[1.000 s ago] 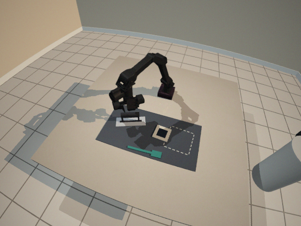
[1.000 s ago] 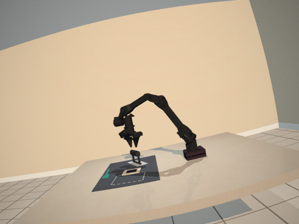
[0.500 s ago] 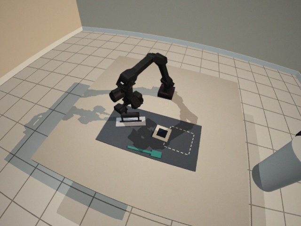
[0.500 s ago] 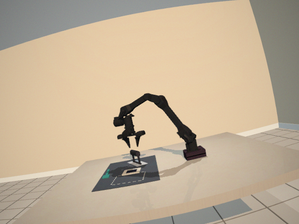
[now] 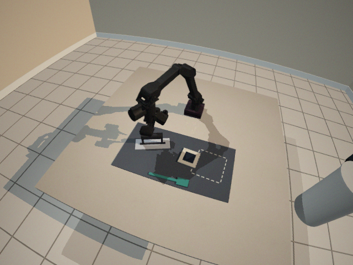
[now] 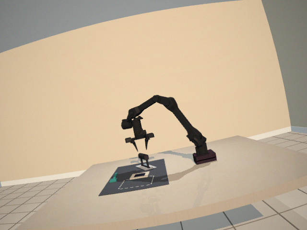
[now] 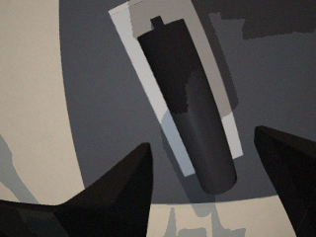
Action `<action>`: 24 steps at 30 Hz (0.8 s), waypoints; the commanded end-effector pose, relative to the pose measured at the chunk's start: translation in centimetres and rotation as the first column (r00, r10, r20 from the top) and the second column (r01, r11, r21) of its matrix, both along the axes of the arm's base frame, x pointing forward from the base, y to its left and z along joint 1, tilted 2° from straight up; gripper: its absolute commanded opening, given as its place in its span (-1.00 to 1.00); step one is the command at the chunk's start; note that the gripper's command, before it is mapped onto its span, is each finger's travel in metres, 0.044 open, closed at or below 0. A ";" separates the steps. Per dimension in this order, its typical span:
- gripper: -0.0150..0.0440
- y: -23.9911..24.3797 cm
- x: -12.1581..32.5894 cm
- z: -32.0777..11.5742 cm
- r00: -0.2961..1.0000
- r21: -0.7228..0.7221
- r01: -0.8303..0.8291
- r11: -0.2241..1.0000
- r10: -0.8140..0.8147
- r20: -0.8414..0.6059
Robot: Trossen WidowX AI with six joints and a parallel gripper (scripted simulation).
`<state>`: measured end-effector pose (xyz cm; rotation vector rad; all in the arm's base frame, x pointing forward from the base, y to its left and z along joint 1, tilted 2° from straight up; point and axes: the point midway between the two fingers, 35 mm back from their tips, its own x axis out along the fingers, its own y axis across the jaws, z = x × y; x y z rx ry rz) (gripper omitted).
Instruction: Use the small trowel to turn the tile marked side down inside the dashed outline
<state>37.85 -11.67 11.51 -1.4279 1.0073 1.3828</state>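
The small trowel (image 5: pixel 153 136) (image 6: pixel 143 156) (image 7: pixel 193 109) has a flat pale blade and a raised black bar handle; it rests blade down on the dark mat (image 5: pixel 125 160) (image 6: pixel 161 170) (image 7: pixel 94 89). My gripper (image 6: pixel 141 150) (image 7: pixel 204 142) is open and empty, a little above the handle. In the wrist view the handle shows between the two fingers, tilted. The cream tile (image 5: pixel 189 157) (image 6: pixel 139 175) lies flat with its dark square mark facing up. It is at the left side of the dashed outline (image 5: pixel 226 158) (image 6: pixel 119 188), mostly outside it.
A green long-handled tool (image 5: pixel 182 181) (image 6: pixel 113 178) with a flat square head lies near the mat's front edge. The arm's dark red base (image 5: pixel 194 109) (image 6: pixel 205 157) stands on the table behind the mat. A grey-blue cylinder (image 5: pixel 325 194) shows at the right of the top view.
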 end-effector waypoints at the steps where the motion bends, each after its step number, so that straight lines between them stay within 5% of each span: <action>1: 0.42 0.1 0.0 0.0 0.992 -0.004 -0.127 0.992 0.127 0.004; 6: 0.42 0.1 0.0 0.0 0.969 -0.011 -0.246 0.969 0.246 0.006; 24: 0.42 0.1 0.2 -2.2 0.970 -0.011 -0.244 0.970 0.244 0.006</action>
